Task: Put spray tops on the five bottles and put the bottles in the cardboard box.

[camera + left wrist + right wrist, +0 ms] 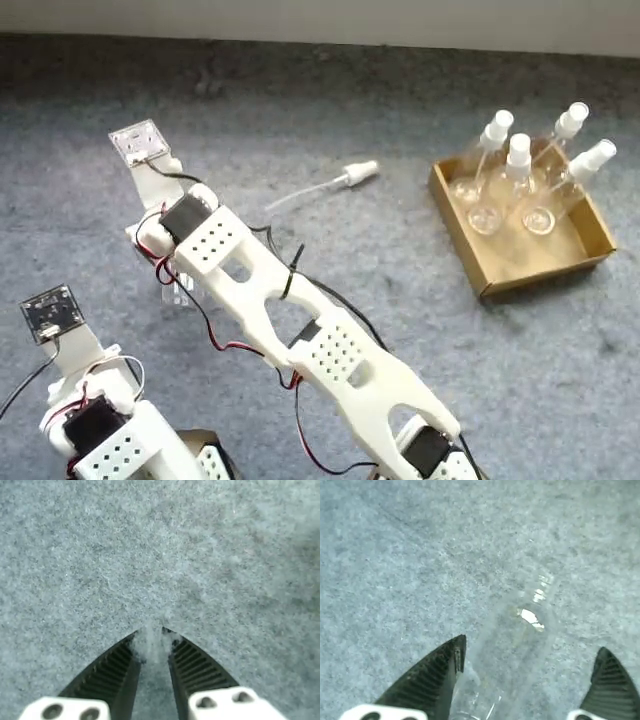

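Note:
A clear bottle [520, 645] without a spray top sits on the grey carpet between the fingers of my right gripper [532, 647], which is open around it without touching. In the high view the same bottle [180, 288] peeks out under the long right arm [300, 330]. A loose white spray top [352, 176] with its thin tube lies on the carpet between that arm and the cardboard box [500, 275]. Several bottles with spray tops [518, 160] stand in the box. My left gripper [152, 636] is shut over bare carpet, holding nothing.
The left arm [95, 430] sits at the near left corner, close beside the right arm. Red and black cables [215, 330] hang along the right arm. A pale wall edge [320, 20] bounds the carpet at the back.

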Available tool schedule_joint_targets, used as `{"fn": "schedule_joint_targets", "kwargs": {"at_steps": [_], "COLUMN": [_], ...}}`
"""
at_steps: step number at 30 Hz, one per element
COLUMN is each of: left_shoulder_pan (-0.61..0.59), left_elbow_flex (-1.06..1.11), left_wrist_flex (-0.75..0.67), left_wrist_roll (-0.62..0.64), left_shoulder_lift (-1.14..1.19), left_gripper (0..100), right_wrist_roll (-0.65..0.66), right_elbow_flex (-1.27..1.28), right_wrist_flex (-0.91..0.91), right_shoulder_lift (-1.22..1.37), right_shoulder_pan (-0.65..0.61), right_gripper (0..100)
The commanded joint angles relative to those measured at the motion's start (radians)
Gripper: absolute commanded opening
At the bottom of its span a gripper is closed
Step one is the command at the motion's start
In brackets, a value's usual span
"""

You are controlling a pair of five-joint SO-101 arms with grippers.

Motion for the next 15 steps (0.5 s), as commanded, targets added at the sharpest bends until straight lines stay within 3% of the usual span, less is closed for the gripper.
{"fn": "schedule_joint_targets", "kwargs": {"at_steps": [1,10,12,15], "left_shoulder_pan": [0.024,0.024,0.024,0.024], "left_elbow_flex": [0.012,0.013,0.015,0.015], "left_wrist_flex": [-0.011,-0.011,-0.011,-0.011], "left_wrist_roll": [-0.009,-0.009,-0.009,-0.009], "left_shoulder_lift": [-0.010,-0.010,-0.010,-0.010], "left_gripper": [1,1,1,1], "right_wrist_roll": [-0.040,-0.041,-0.041,-0.041], "right_elbow_flex": [-0.157,-0.361,-0.414,-0.479], "right_wrist_flex": [0.002,0.012,0.036,0.076], "right_shoulder_lift": [0.042,0.297,0.323,0.337], "right_shoulder_pan": [-0.005,-0.005,-0.004,-0.005], "right_gripper": [41.9,42.1,37.4,21.1]}}
